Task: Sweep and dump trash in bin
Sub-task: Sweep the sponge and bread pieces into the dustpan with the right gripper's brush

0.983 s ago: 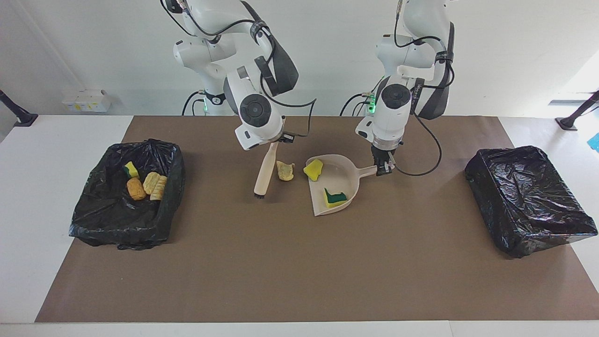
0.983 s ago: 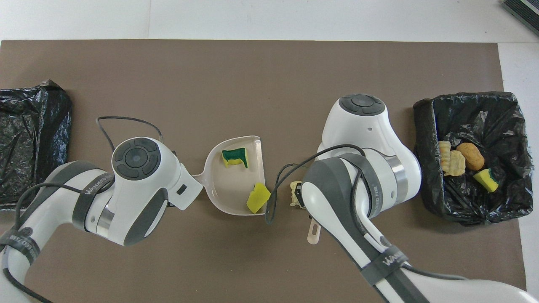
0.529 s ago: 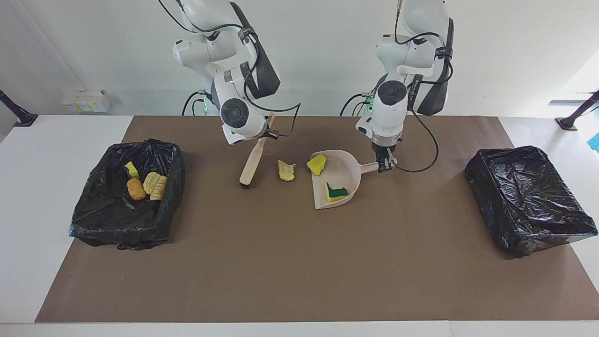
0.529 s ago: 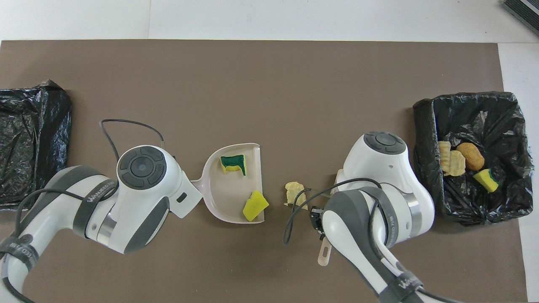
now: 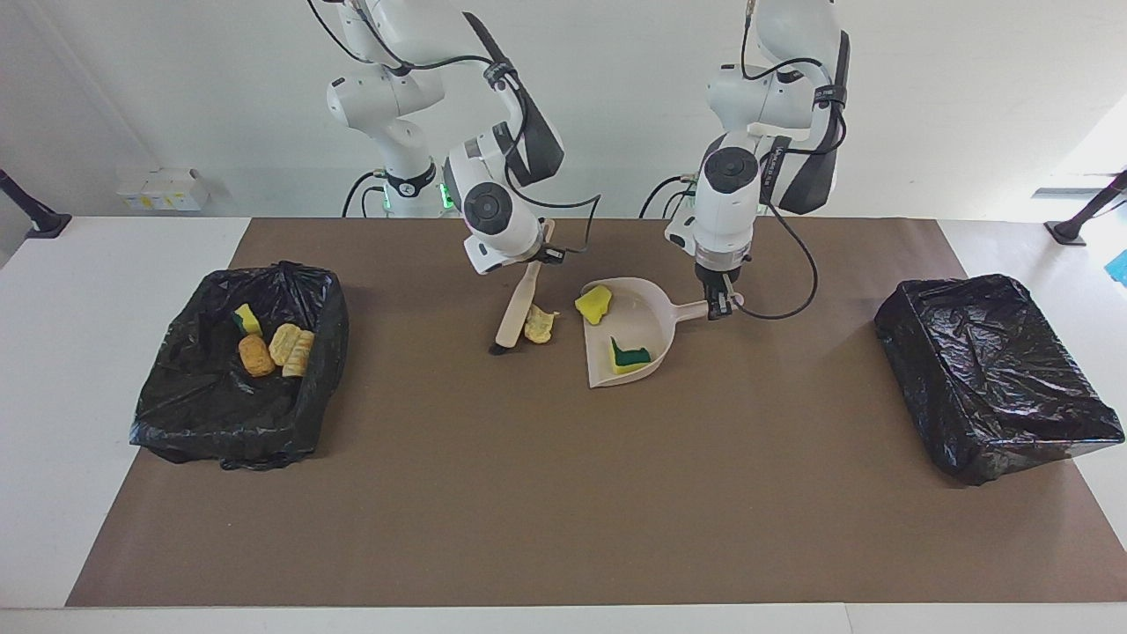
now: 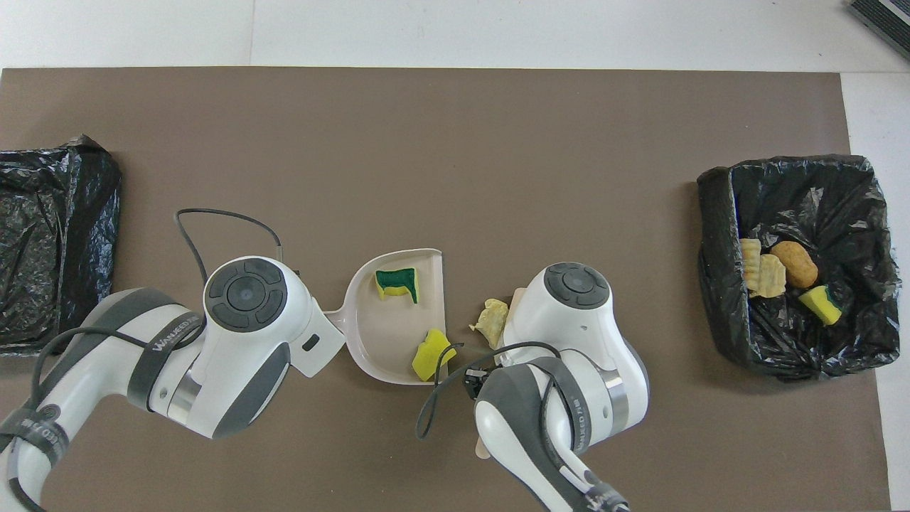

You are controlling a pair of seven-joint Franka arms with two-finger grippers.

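One scrap [image 5: 539, 324] beside right claw's [image 5: 539, 255] brush [image 5: 515, 313]

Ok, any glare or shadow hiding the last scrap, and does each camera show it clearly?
Facing view: even light, soft shadows, the tan scrap shows plainly beside the brush; glare only on the covered bin's plastic. Overhead view: no glare on the mat, but the right arm covers most of the brush, not the scrap; the dustpan shows clearly.

I see beige dustpan [image 5: 647, 330], yellow-green sponge scraps [image 5: 628, 356], tan crumb [image 5: 539, 324], beige brush [image 5: 519, 304], black bin liners [image 5: 238, 370], brown mat [image 5: 563, 493], white arms.
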